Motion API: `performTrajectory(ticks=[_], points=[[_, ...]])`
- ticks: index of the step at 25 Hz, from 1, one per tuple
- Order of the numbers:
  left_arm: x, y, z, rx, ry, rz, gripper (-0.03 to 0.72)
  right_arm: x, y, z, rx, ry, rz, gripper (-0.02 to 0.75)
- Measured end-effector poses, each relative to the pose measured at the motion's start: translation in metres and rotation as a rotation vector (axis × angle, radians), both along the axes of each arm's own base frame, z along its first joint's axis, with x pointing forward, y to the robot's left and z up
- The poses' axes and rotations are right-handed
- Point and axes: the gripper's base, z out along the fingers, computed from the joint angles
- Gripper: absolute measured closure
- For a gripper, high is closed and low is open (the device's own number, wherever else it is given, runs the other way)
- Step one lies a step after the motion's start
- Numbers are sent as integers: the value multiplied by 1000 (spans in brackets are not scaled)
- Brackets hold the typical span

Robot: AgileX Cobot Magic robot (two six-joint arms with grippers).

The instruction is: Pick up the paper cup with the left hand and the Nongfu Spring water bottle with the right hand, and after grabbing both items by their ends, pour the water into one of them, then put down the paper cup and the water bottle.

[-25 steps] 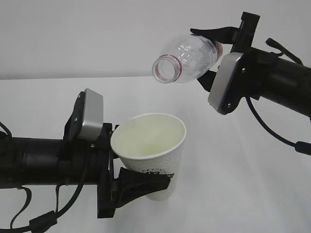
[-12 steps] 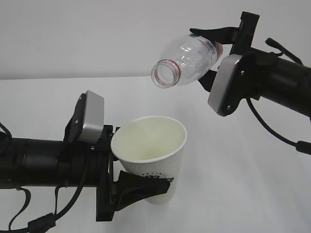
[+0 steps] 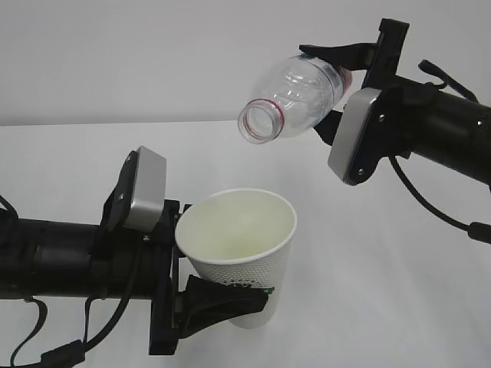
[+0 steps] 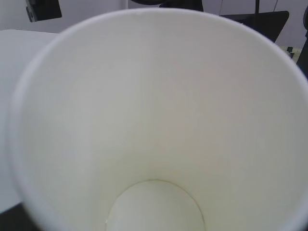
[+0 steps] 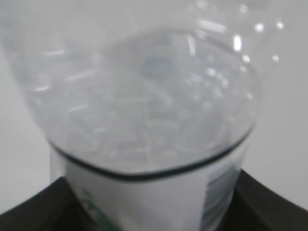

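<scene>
The white paper cup [image 3: 239, 249] hangs upright above the table, with my left gripper [image 3: 224, 295] shut on its lower part from the left. The cup's cream inside [image 4: 154, 120] fills most of the left wrist view, and the fingers are mostly hidden there. Up right, the clear Nongfu Spring water bottle [image 3: 299, 92] lies tipped, its open mouth pointing down-left above the cup. My right gripper [image 3: 332, 88] is shut on the bottle's labelled body. The bottle [image 5: 144, 101] fills the right wrist view, with black fingers [image 5: 272, 204] at its sides. No stream of water shows.
A white table [image 3: 399, 307] runs under both arms, with a pale wall behind it. Black cables hang from the left arm [image 3: 54, 261] and the right arm [image 3: 445, 130].
The left gripper has sunk a little with the cup. The bottle's mouth has dipped slightly down and left, while the right gripper has stayed almost in place.
</scene>
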Motion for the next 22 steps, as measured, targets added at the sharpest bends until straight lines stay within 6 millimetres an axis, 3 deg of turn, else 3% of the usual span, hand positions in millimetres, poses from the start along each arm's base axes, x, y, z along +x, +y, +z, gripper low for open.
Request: performTrajectory(ticks=[22], points=[[1,0,0,-5,4,16,153,0,0,0,-31,-37,0,267]])
